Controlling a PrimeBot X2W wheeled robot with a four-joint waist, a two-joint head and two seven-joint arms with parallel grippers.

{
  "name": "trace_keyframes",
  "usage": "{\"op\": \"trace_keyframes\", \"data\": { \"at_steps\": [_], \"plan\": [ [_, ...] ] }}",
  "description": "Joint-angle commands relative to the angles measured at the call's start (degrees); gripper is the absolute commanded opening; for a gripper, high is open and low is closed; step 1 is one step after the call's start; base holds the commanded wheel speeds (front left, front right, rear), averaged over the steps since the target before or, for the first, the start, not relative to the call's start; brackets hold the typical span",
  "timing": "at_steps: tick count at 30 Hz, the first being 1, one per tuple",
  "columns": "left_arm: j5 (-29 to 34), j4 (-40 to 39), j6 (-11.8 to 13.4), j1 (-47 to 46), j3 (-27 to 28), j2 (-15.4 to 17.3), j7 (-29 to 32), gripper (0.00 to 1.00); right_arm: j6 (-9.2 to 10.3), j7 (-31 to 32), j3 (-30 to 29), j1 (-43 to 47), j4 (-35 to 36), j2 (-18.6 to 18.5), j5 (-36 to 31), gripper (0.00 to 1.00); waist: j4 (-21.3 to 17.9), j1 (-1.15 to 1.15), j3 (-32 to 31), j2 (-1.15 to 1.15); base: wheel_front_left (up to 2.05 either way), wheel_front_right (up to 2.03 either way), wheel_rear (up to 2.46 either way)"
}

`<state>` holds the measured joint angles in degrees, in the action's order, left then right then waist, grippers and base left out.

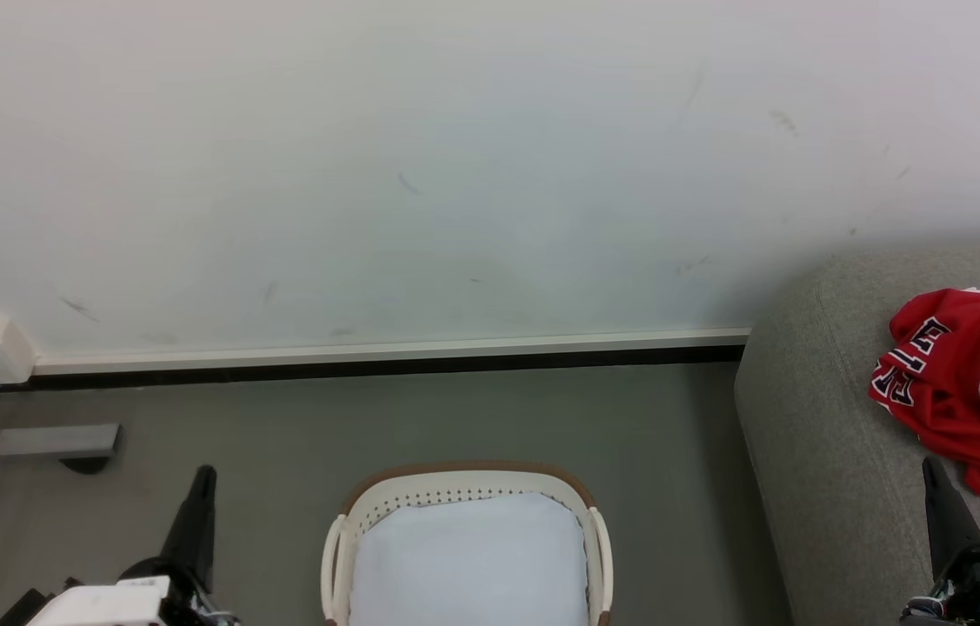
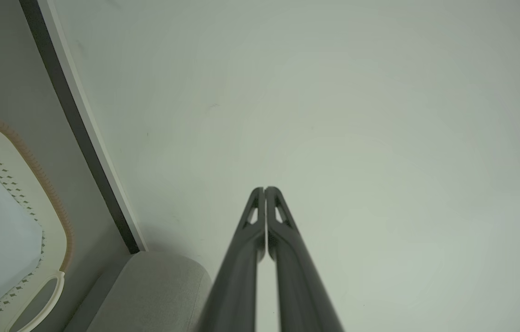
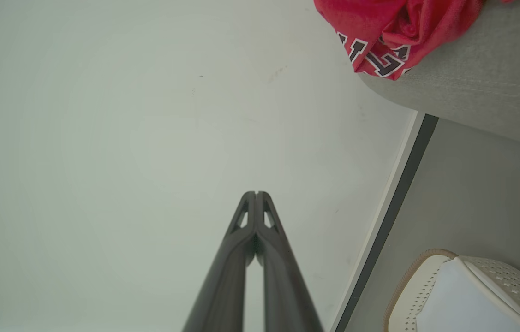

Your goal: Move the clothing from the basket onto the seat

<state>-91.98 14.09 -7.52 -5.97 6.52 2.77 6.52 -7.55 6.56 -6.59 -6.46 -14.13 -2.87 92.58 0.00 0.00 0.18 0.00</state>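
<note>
Perforated plastic basket (image 1: 463,496); matt woven seat (image 1: 820,435); cloth clothing (image 1: 968,382).

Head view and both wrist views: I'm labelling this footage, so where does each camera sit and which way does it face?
Head view: on the head, looking forward and down at the basket, the wall and the seat bearing the clothing; left end effector lower left, right end effector lower right.
Left wrist view: on the left wrist, looking along that shut end effector at the wall; basket at left.
Right wrist view: on the right wrist, looking along that shut end effector at the wall; clothing upper right.
Shared: all three show basket and seat.
</note>
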Motion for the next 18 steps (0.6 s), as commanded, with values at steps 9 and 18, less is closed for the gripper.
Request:
{"op": "trace_keyframes", "data": {
  "at_steps": [9, 18],
  "plan": [
    [-0.81, -0.2, 0.06, -0.44, 0.08, 0.13, 0.22, 0.0, 0.12, 0.2, -0.24, 0.51, 0.25, 0.02, -0.4, 0.0, 0.0, 0.0, 0.0, 0.0, 0.0, 0.0, 0.0],
    [-0.81, -0.21, 0.06, -0.44, 0.08, 0.13, 0.22, 0.0, 0.12, 0.2, -0.24, 0.51, 0.25, 0.02, -0.4, 0.0, 0.0, 0.0, 0.0, 0.0, 0.0, 0.0, 0.0]
  ]
}}
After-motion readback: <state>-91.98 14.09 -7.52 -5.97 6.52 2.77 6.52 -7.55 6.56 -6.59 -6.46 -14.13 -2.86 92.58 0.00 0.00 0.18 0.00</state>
